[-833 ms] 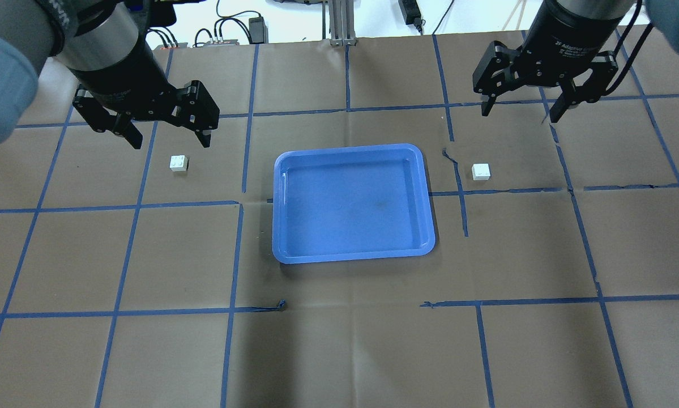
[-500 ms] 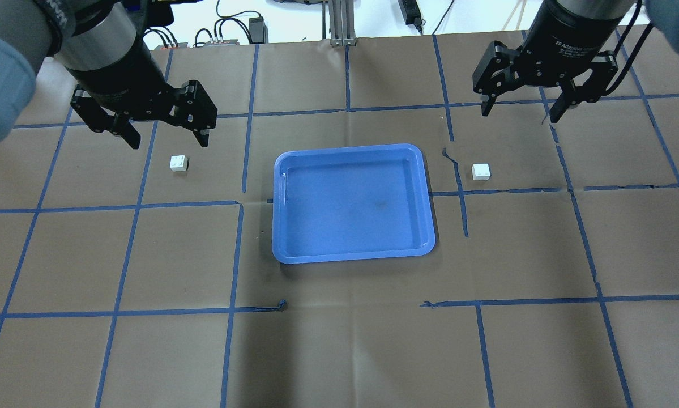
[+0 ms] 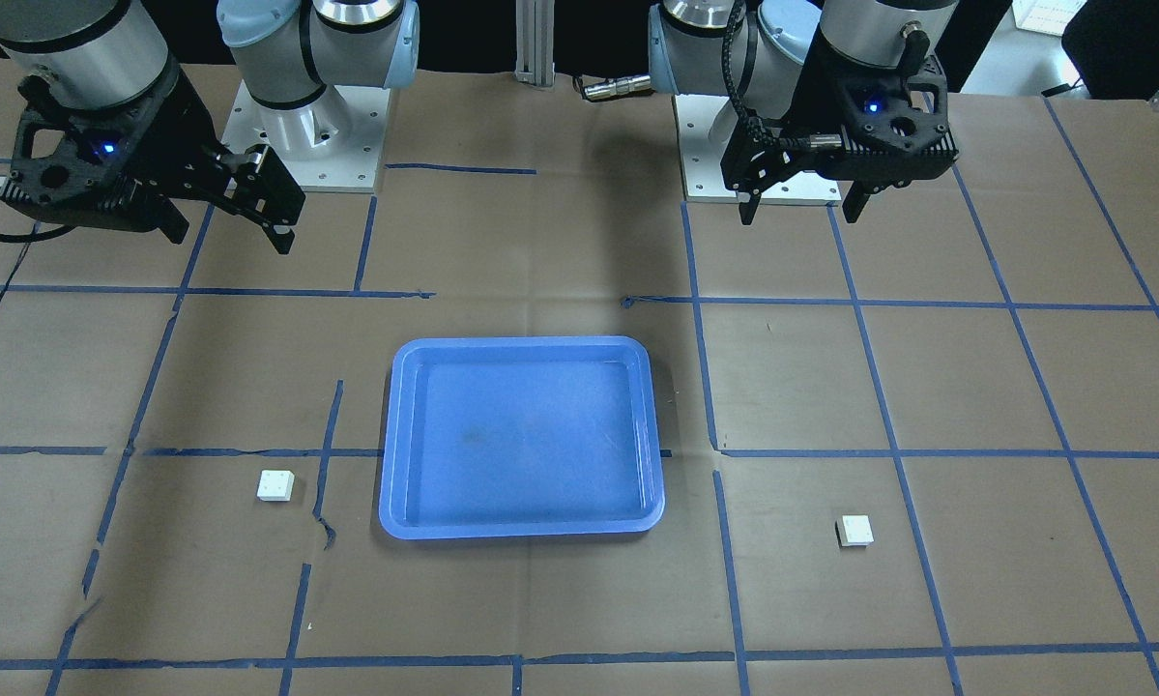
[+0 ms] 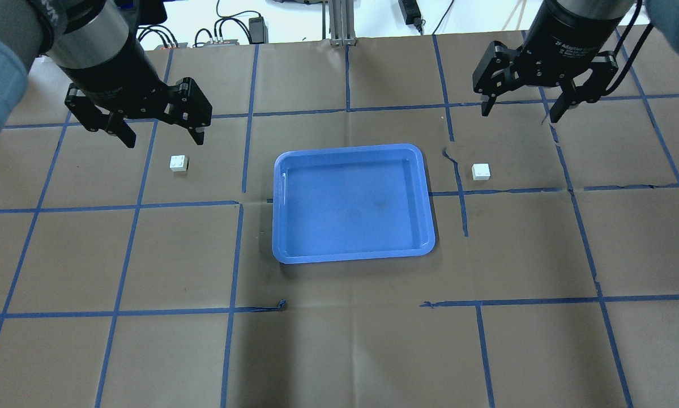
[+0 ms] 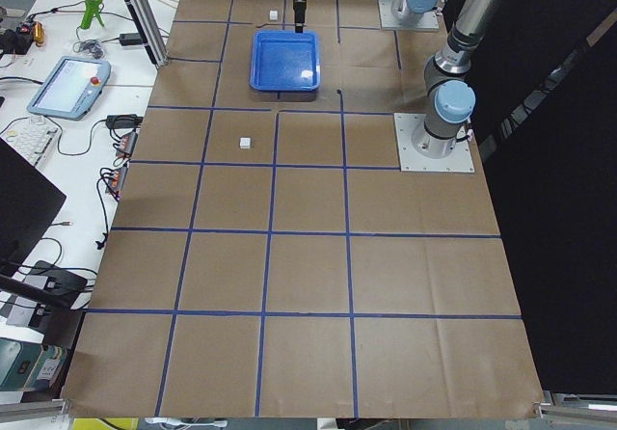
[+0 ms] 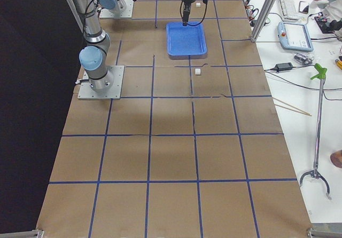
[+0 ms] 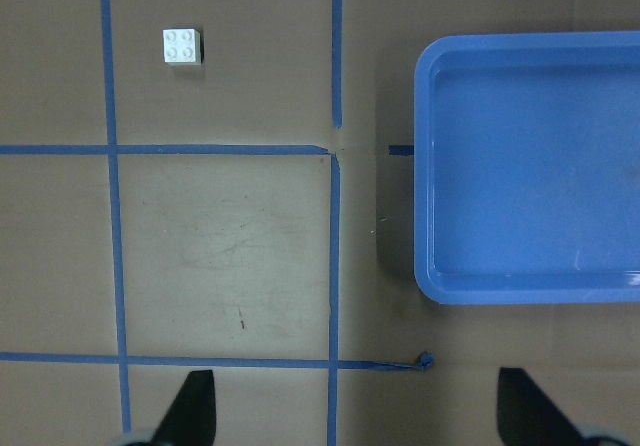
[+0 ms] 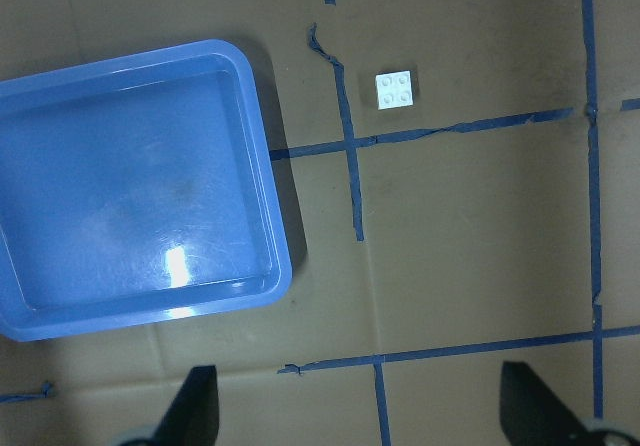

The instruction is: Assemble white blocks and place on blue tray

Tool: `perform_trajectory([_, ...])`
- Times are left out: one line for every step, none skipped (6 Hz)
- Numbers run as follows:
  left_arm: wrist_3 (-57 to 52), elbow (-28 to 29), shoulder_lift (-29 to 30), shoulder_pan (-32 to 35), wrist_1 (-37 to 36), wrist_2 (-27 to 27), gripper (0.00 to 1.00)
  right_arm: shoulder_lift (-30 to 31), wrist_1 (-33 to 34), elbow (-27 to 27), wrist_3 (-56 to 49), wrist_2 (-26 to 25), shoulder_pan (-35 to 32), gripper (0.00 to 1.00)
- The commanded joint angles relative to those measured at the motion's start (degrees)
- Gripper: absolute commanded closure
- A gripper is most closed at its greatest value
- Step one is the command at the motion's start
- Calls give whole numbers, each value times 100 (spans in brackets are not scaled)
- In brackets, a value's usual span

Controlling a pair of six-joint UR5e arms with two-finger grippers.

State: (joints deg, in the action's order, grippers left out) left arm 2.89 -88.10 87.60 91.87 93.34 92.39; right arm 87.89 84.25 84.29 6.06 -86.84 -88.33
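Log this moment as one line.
left tool: open, empty | right tool: open, empty | left white block: on table | right white block: on table | blue tray: empty | assembly: not started

- The blue tray (image 3: 391, 435) lies flat at the middle of the surface (image 3: 975, 387), which is brown and gridded with blue tape.
- The right-side white block (image 3: 275, 485) rests on the surface near one tray corner.
- The left-side white block (image 3: 855, 531) rests on the opposite side, farther from the tray.
- The left gripper (image 3: 799, 208) and right gripper (image 3: 226, 232) hang above the surface, fingers spread, well apart from both blocks.
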Motion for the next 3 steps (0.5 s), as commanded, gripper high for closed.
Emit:
perform_trajectory([-69,-128,-24,-168,70,69,1,0,-5,0,0,-9,0,0])
perform_trajectory([-252,-224,167,-674,-25,17,1,0,-5,0,0,0,0,0])
perform_trajectory([-636,-147,848,-1071,-322,16,1,0,-5,0,0,0,0,0])
